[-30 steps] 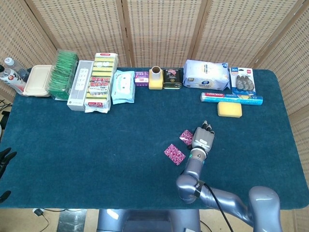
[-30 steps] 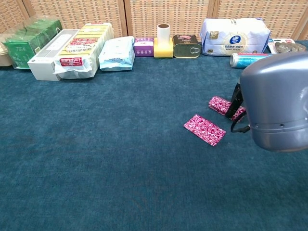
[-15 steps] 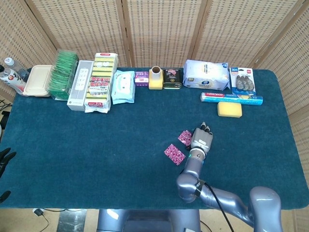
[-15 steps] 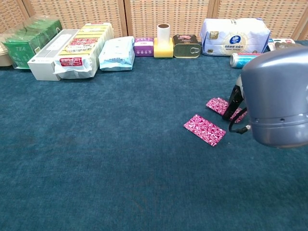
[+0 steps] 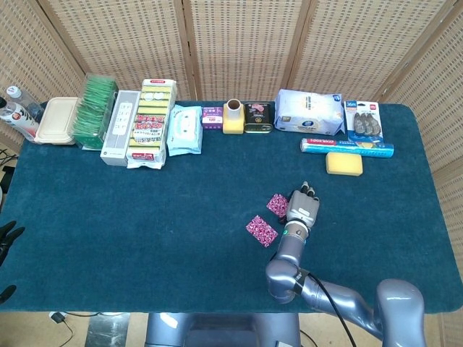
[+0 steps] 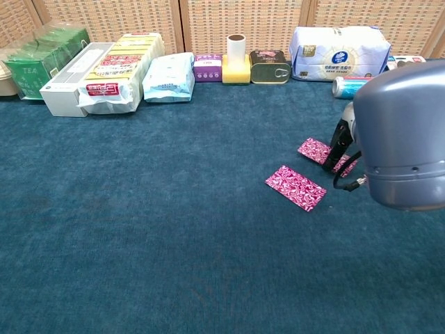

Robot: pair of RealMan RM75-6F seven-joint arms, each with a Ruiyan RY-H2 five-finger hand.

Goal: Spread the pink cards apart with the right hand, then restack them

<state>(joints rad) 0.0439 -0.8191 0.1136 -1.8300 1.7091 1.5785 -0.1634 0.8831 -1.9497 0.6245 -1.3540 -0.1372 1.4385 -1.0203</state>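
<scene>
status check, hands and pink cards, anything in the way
Right hand resting on the far pink card, grip unclear. Near pink card lies apart, cards spread, not restacked. Left hand partly in view at the left edge. Nothing between the cards.

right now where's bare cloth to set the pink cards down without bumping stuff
Widest free patch: the blue cloth left of the loose pink card, in front of the back row. A smaller patch lies right of the right robot hand, below the yellow sponge. The back edge is crowded with packages.

Matt teal cloth table cover (image 5: 145,210)
</scene>
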